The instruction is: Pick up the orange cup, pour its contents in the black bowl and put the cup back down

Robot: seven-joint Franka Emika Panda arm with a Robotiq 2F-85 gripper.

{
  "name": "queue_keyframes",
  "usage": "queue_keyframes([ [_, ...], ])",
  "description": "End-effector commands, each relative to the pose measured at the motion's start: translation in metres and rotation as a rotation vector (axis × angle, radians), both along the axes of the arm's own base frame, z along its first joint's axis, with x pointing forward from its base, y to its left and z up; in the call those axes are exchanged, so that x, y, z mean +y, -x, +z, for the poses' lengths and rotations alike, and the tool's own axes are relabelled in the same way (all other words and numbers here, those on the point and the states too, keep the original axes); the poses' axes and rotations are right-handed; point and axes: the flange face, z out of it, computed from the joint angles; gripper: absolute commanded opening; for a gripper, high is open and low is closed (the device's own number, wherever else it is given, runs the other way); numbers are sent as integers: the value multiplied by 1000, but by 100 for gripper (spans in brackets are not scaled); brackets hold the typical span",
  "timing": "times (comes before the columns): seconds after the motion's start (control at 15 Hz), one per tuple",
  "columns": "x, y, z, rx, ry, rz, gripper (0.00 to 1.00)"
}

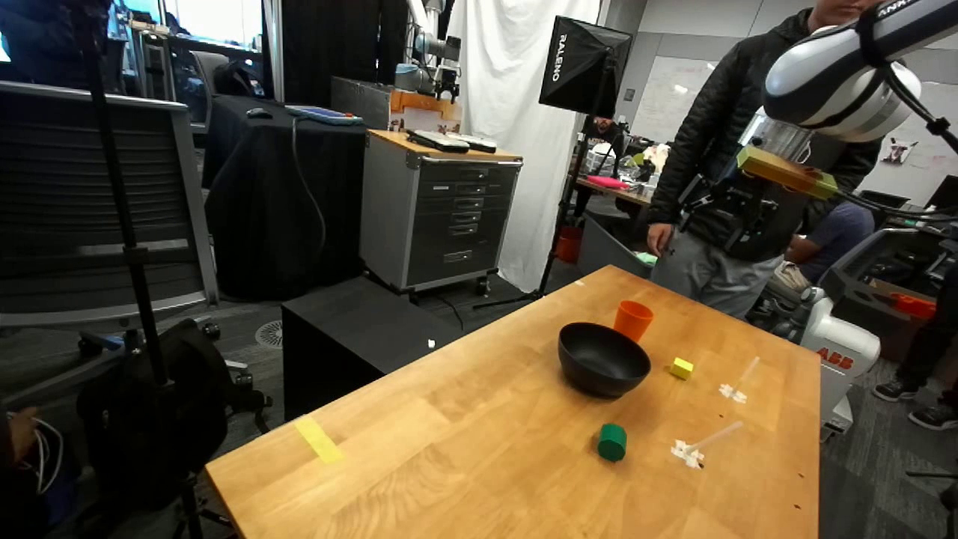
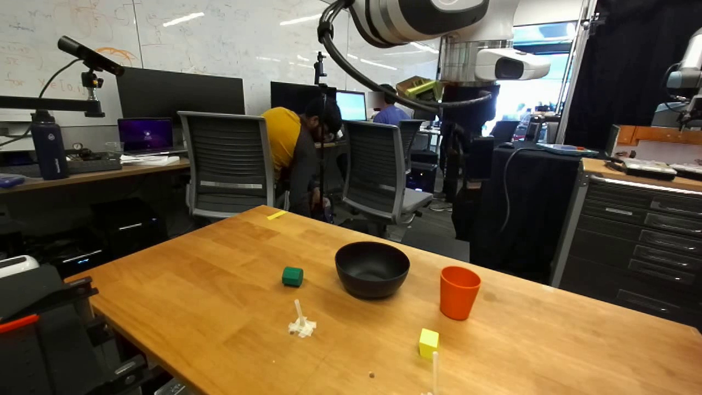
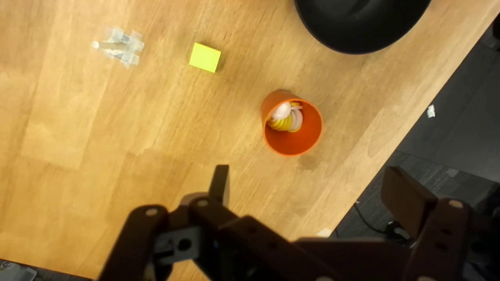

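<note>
The orange cup (image 3: pixel 310 134) stands upright on the wooden table, and the wrist view looks down into it. Its contents (image 3: pixel 287 119), yellow and whitish round pieces, rest inside; both exterior views show the cup (image 1: pixel 633 322) (image 2: pixel 459 293) but not the pieces. Close beside it sits the black bowl (image 1: pixel 595 367) (image 2: pixel 372 271), cut off by the top edge of the wrist view, where the visible part of the bowl (image 3: pixel 361 29) holds nothing. High over the table, my gripper (image 3: pixel 306 181) is spread wide open, nothing between its fingers, apart from cup and bowl.
A yellow cube (image 3: pixel 205 57) lies near the cup. A green block (image 2: pixel 292 276) is on the bowl's far side from the cup. Thin sticks are taped upright to the table, such as this stick (image 2: pixel 299 312). The table edge (image 3: pixel 410 132) runs close by the cup.
</note>
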Motion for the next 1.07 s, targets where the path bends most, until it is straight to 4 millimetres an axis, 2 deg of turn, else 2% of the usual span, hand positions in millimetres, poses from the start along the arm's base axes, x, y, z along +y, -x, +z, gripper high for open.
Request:
queue_keyframes([
  [0.0, -18, -14, -12, -18, -8, -64, 100],
  [0.47, -34, -20, -52, 13, -36, -134, 100],
  [0.73, -34, -25, -73, 34, -27, -160, 100],
  [1.0, -32, -34, -85, 32, -23, -172, 100],
])
